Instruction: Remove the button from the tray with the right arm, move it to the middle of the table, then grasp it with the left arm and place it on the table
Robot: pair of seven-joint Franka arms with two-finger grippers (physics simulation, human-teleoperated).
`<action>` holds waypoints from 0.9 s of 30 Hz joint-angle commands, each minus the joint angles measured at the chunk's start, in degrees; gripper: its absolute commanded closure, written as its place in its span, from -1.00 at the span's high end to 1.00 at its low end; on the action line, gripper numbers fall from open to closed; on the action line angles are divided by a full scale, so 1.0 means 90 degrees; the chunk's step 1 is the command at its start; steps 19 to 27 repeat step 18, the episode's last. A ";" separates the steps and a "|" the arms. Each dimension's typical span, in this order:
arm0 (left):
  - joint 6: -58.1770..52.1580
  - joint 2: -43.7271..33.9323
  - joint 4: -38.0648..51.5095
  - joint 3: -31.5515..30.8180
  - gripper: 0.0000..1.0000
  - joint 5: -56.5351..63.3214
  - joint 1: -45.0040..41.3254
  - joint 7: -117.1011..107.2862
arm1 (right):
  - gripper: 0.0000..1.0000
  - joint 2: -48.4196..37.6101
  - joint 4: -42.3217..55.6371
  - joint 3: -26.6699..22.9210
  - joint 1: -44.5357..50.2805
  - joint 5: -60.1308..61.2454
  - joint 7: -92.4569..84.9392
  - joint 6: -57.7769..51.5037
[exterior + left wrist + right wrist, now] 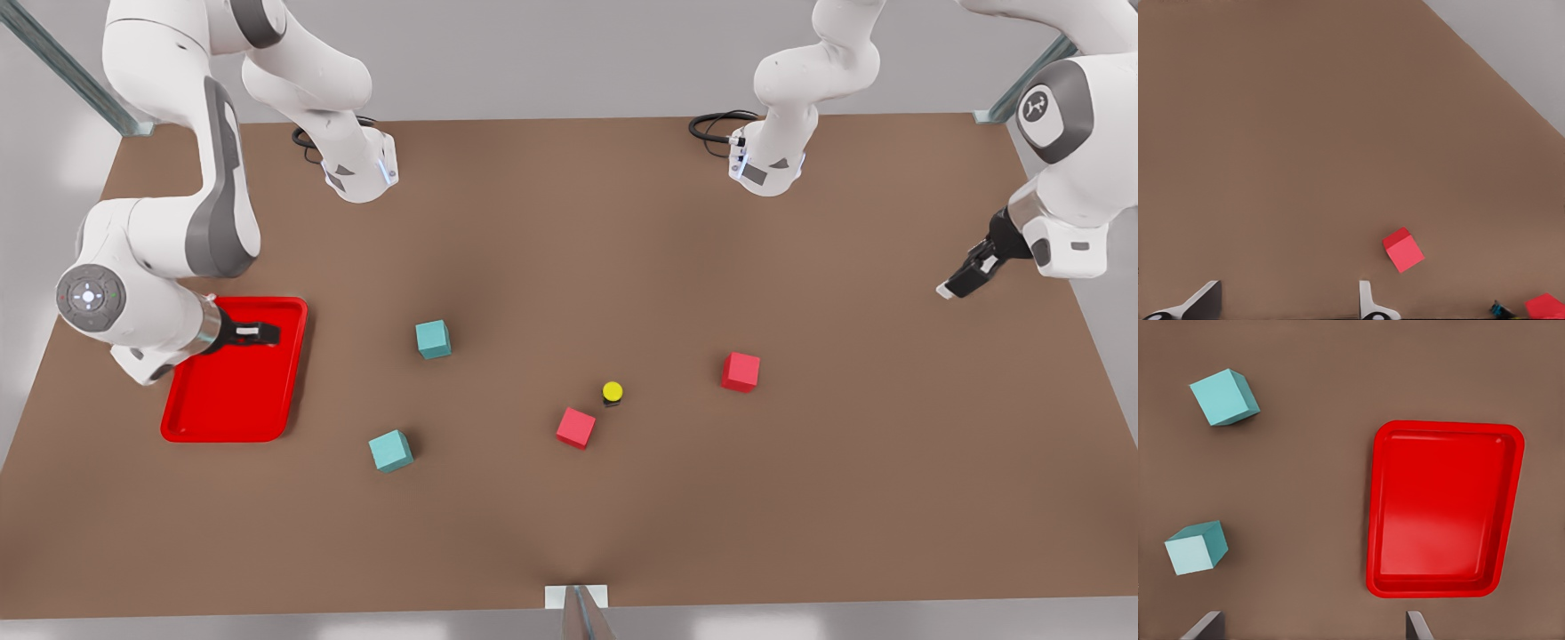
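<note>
You have the brown table (pixel 551 249) spread wide under both arms. The red tray (pixel 233 404) lies near the front view's left edge, and your right gripper (pixel 264 334) hangs over its far end with its fingers (pixel 1417 628) spread apart, nothing between them. Your left gripper (pixel 956 286) hovers over the table at the front view's right edge, fingers (pixel 1369 303) likewise apart and empty. Two teal cubes (pixel 433 339) (pixel 391 451) sit just beside the tray's inner side; two red cubes (pixel 576 428) (pixel 741 372) lie around the table's middle. The button (pixel 613 392) stands on the table between those red cubes, close to the nearer one, well apart from the tray and both grippers
</note>
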 commanded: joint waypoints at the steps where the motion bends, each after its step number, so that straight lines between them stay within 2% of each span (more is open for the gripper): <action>1: -0.0087 0.0008 0.0003 -0.0029 1.00 -0.0021 -0.1598 0.4213 | 1.00 -0.0051 0.0037 0.0037 0.0013 -0.0004 0.0014 -0.0102; 8: -0.0078 0.0056 0.0013 -0.0058 1.00 -0.0021 -0.1666 0.4154 | 1.00 0.0047 0.0281 0.0037 0.0013 0.0006 -0.0006 -0.0365; 10: 0.0645 0.0701 0.0042 -0.0175 1.00 0.0008 -0.1763 0.3959 | 1.00 0.0056 0.0281 0.0037 0.0013 0.0006 -0.0016 -0.0424; 12: 0.0831 0.0916 0.0091 -0.0175 1.00 0.0028 -0.1695 0.3968 | 1.00 0.0047 0.0291 0.0037 0.0023 0.0025 -0.0006 -0.0473; 27: 0.0821 0.0975 0.0101 -0.0185 1.00 0.0155 -0.1676 0.3978 | 1.00 0.0056 0.0291 0.0037 0.0023 0.0006 -0.0006 -0.0551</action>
